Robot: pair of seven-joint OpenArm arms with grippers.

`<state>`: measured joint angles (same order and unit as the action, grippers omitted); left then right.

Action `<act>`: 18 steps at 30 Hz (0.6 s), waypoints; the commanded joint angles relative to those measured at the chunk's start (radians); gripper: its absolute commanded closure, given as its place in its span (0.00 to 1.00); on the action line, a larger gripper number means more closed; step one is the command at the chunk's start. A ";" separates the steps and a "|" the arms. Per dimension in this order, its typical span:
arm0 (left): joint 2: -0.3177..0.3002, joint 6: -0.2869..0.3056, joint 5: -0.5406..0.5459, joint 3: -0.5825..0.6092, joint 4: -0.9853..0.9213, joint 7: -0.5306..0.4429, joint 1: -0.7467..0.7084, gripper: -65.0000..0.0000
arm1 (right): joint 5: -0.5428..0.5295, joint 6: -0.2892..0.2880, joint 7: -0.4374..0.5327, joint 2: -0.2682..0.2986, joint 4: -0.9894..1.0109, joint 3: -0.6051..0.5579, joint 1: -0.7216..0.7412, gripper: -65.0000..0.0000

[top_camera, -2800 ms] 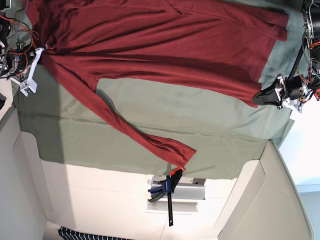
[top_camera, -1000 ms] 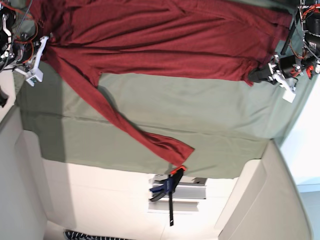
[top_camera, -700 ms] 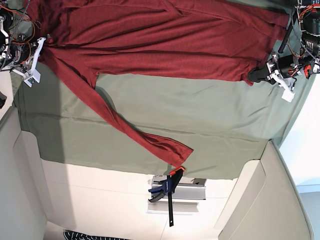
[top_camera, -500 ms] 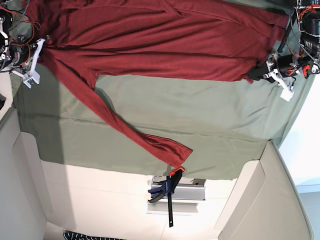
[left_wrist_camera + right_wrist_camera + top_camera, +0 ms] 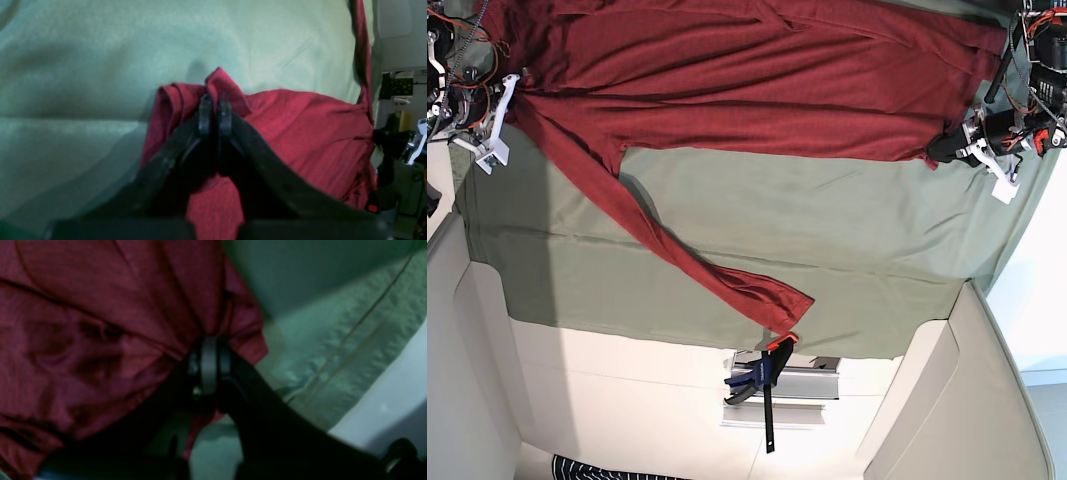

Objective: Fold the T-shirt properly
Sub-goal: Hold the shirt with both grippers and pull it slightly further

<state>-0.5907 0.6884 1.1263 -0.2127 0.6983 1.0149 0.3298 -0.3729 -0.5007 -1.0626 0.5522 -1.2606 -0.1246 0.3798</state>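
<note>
A dark red long-sleeved shirt (image 5: 747, 80) lies spread across the top of the base view on a green cloth (image 5: 827, 230). One sleeve (image 5: 697, 260) trails diagonally down to the cloth's lower edge. My left gripper (image 5: 934, 152) is at the shirt's right-hand corner. In the left wrist view the left gripper (image 5: 215, 108) is shut on a bunched fold of the red fabric (image 5: 300, 133). My right gripper (image 5: 511, 98) is at the shirt's left-hand edge, near where the sleeve starts. In the right wrist view the right gripper (image 5: 208, 353) is pinched shut on red fabric (image 5: 100, 323).
The green cloth ends in a lower edge near a blue and black clamp (image 5: 762, 375) fixed to a metal rail. Cream-coloured panels (image 5: 627, 400) lie below it. Wiring and arm hardware (image 5: 1042, 60) crowd the top right corner, and more sits at the top left (image 5: 452, 90).
Over 2.8 s the left gripper moved up the base view with the shirt's corner, narrowing the red body. The right gripper shifted up slightly. Almost nothing moved in the last half second.
</note>
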 commanded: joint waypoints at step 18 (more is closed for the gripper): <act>-0.063 0.010 0.045 -0.070 0.015 0.014 0.022 1.00 | 0.010 0.000 0.008 0.021 -0.011 0.009 0.021 1.00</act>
<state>-0.6292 0.6884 1.1461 -0.2760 0.6983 1.0393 0.3298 -0.3729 -0.5007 -1.0588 0.5522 -1.2606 -0.1246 0.3798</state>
